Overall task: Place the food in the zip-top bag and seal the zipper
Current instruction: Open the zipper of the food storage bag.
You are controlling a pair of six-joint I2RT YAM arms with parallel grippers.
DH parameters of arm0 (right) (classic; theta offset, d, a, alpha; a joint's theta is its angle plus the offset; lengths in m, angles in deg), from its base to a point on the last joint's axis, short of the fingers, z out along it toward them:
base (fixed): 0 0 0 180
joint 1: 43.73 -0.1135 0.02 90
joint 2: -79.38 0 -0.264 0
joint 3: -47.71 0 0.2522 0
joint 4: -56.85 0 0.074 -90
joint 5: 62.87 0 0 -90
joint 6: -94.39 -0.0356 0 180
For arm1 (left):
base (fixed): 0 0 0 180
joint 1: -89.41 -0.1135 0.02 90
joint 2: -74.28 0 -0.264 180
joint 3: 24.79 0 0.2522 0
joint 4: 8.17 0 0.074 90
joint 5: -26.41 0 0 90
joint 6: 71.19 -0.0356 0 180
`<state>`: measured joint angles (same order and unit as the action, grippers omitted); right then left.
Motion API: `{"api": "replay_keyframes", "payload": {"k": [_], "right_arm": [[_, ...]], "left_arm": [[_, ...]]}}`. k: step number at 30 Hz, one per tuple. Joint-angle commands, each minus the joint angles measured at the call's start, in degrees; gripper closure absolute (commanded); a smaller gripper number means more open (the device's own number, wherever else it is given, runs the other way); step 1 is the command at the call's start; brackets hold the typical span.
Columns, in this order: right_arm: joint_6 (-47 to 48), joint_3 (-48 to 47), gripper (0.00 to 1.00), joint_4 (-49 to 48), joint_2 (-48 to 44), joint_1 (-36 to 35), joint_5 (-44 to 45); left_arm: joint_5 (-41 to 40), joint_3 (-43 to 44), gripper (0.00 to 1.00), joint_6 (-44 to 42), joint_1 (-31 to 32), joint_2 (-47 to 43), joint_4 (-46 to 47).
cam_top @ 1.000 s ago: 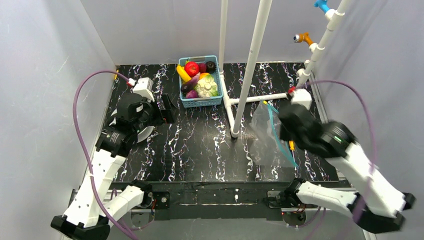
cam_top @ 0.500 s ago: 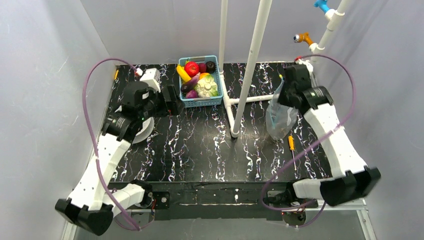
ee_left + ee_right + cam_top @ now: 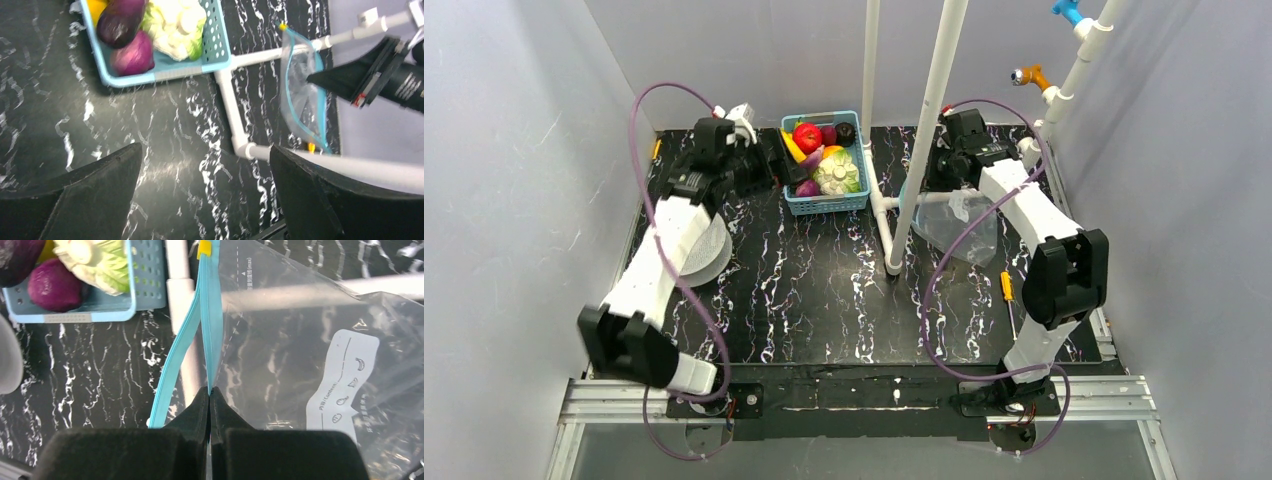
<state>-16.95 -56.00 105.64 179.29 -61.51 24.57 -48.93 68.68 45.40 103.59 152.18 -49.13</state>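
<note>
Two grippers — right gripper (image 3: 210,390) pinching the zipper (image 3: 212,315), left gripper (image 3: 205,162) wide, empty, beside the basket (image 3: 216,47).

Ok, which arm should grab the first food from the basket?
Left, I'd say. The left arm has its jaws wide open right beside the basket of food. The right arm has its jaws pinched shut on the zipper of the bag, so it's busy.

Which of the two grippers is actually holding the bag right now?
The right gripper: its jaws are shut on the teal zipper of the zip-top bag. The left gripper stands wide open near the blue basket, holding nothing.
</note>
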Motion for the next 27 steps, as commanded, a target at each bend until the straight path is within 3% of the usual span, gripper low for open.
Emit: {"api": "replay_keyframes", "payload": {"k": [1, 7, 13, 16, 22, 27], "right_arm": [[2.40, -5.78, 0.99, -6.65, 2.05, 0.02, -9.52], [1.49, -9.21, 0.99, -7.00, 4.76, 0.01, -12.33], [0.67, -6.80, 0.99, -8.37, 3.46, 0.00, -13.64], [0.63, -5.16, 0.99, -9.02, 2.87, -0.01, -13.66], [1.04, -3.47, 0.99, -8.59, 2.39, -0.01, -13.27], [2.14, -1.30, 0.99, -9.15, 1.35, 0.02, -12.33]], "left_arm": [[12.77, 9.65, 0.03, 4.15, -2.05, 15.35, 3.07], [23.33, 29.12, 0.11, 10.47, 1.20, 38.01, 7.09], [24.19, 37.95, 0.10, 11.47, 7.14, 48.32, 7.53], [24.76, 37.39, 0.11, 11.56, 8.27, 49.07, 8.33], [21.89, 25.53, 0.05, 12.84, 9.12, 40.89, 15.77], [13.01, 20.00, 0.03, 13.73, 8.94, 34.00, 14.31]]}}
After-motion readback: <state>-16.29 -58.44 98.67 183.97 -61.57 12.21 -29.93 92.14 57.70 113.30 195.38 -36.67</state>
